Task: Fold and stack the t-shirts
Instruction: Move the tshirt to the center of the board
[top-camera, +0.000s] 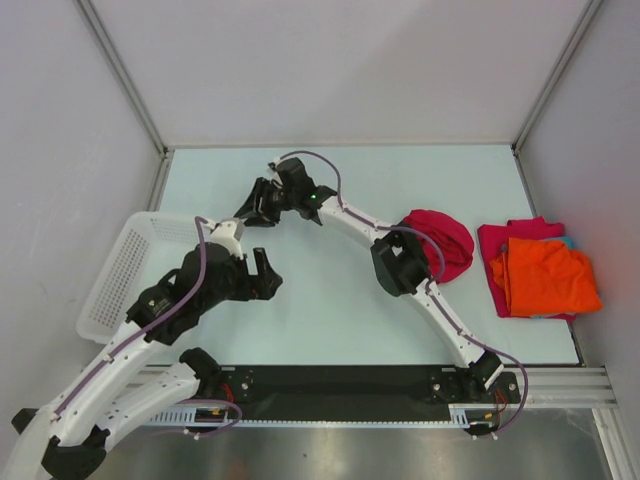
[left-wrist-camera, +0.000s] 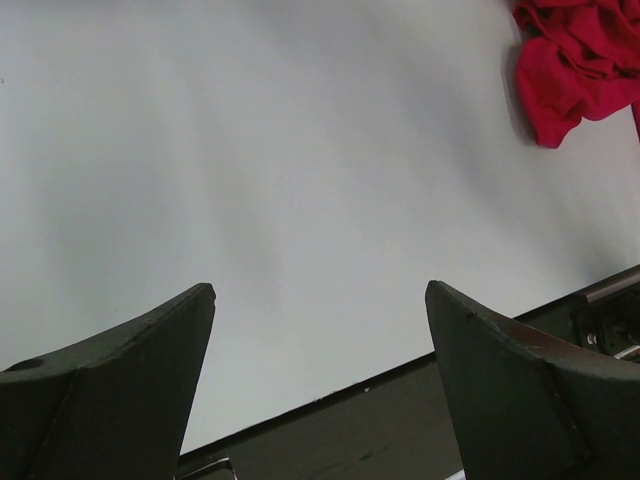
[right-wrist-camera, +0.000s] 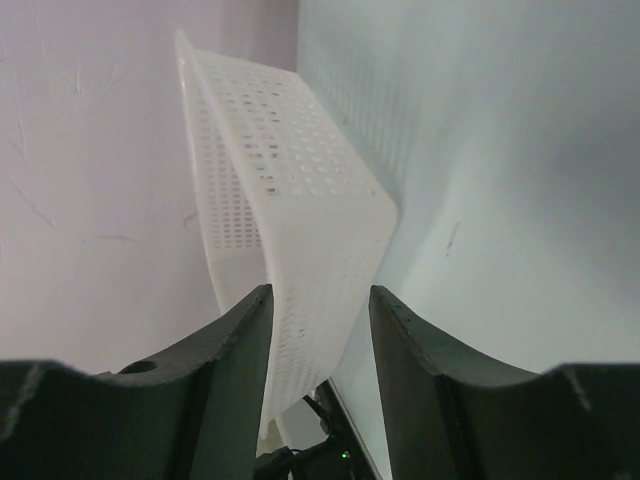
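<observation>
Your left jaws gape empty over the desk (top-camera: 330, 300); your right jaws stand apart too, holding nothing, facing the basket (top-camera: 125, 260). The red shirt (top-camera: 450, 238) lies crumpled just left of the folded stack (top-camera: 545, 280). That's your next job, I'd say: grab it and spread it flat.

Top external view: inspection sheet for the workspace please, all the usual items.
Surface: pale table, no spills seen.
Job's things: crumpled crimson t-shirt unfolded; folded orange t-shirt atop magenta-pink t-shirt, teal edge showing.
Clutter: white plastic lattice basket, left side.
Grippers: left gripper open, holding nothing; right gripper open, facing basket.
Cables: purple cables along both arms.
Surroundings: grey wall panels; black base rail.
</observation>
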